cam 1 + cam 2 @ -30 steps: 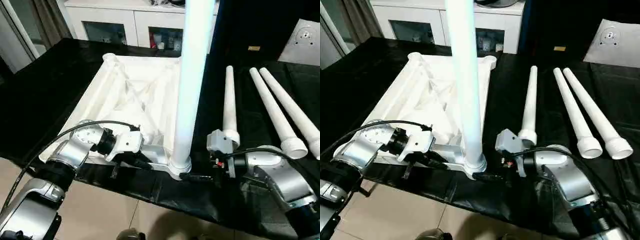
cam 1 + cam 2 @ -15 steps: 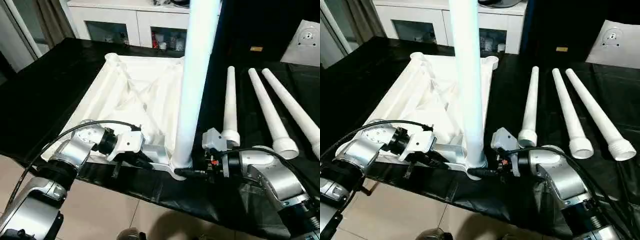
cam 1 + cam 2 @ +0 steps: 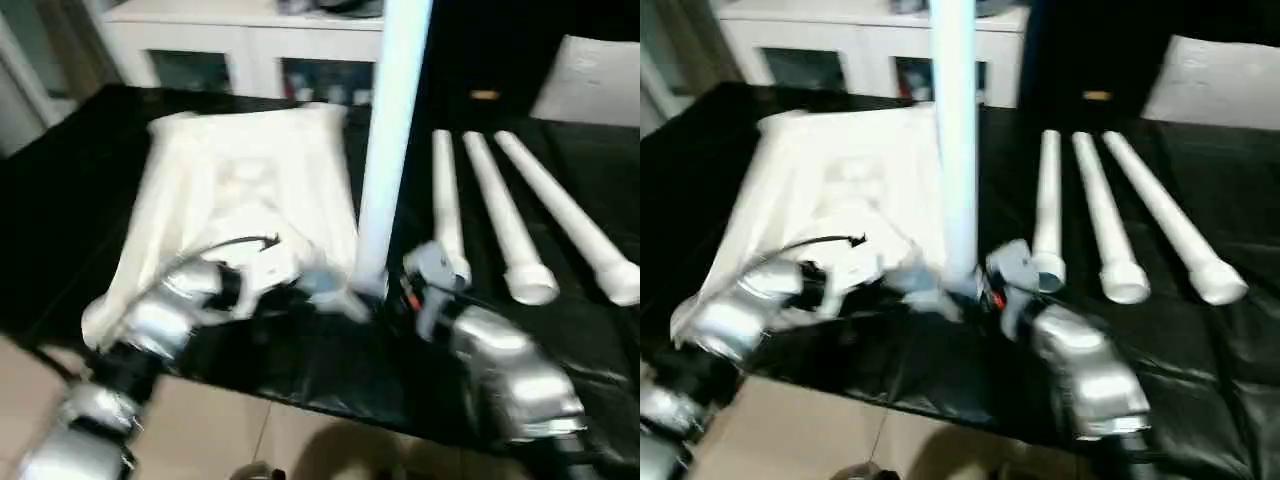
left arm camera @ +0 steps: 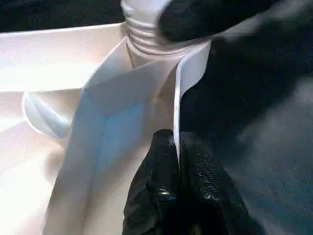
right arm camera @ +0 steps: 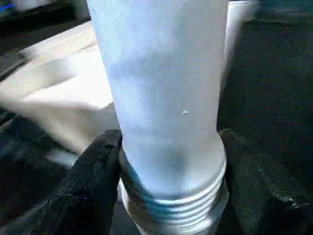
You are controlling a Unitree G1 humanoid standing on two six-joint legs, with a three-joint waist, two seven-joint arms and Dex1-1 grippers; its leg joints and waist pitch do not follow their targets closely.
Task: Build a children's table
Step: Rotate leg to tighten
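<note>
Black cloth covers the table (image 3: 560, 150), with a white cabinet with glass doors (image 3: 250, 50) behind it at 12 o'clock and a flat white board (image 3: 590, 95) at 2 o'clock. On the cloth, at about 10 o'clock, the white tabletop (image 3: 250, 180) lies with its ribbed underside up. One tapered leg (image 3: 395, 140) stands upright in the tabletop's near corner socket on the robot's right side, rising past the upper edge of the head views. Three loose legs (image 3: 505, 215) lie side by side on the cloth at 2 o'clock, wide threaded ends toward the robot.

The left end effector (image 4: 178, 161) is pressed together on a thin wall (image 4: 188, 83) of the tabletop's edge, pinching it just beside the socket; the threaded collar of the standing leg shows just beyond that wall. The right end effector (image 5: 168, 166) has one black finger on each side of the standing leg just above its threaded collar, its fingers (image 5: 95, 181) against the tube, so it grips the leg near the base. Both silver forearms reach in from 6 o'clock and meet at that corner.
</note>
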